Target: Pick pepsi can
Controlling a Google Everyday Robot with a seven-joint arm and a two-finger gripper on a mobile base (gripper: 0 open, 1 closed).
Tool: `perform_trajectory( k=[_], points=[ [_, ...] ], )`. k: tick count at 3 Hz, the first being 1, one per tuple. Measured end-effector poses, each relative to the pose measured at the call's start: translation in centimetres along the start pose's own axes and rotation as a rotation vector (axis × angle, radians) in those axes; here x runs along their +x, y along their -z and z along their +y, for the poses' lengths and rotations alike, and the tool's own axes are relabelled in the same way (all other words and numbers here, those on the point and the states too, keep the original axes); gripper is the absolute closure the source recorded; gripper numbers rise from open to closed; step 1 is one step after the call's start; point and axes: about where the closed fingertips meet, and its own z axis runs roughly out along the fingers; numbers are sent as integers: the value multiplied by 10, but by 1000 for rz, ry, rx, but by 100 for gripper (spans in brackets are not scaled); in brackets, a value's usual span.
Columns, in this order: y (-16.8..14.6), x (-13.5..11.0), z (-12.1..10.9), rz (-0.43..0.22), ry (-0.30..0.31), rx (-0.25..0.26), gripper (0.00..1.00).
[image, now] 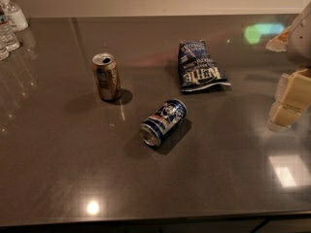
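The pepsi can (163, 122) lies on its side near the middle of the dark countertop (58, 169). It is dark blue with white and red markings, and its silver end faces the front left. The gripper (287, 103) is at the right edge of the camera view, pale yellow, hanging above the counter well to the right of the can and apart from it. Nothing shows between its fingers.
A gold-brown can (106, 76) stands upright to the back left of the pepsi can. A dark blue chip bag (199, 66) lies flat behind it. Clear water bottles (8, 23) stand at the far left corner. The counter's front edge runs along the bottom.
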Motion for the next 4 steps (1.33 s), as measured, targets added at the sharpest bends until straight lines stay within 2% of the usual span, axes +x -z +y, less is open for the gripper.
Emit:
perform_trajectory(
  k=[1,2,4],
  points=[
    [0,0,0,0,0,0,0],
    [-4,-12,0,-10,52,-6,0],
    [-36,-60,5,-79,238,-49,0]
  ],
)
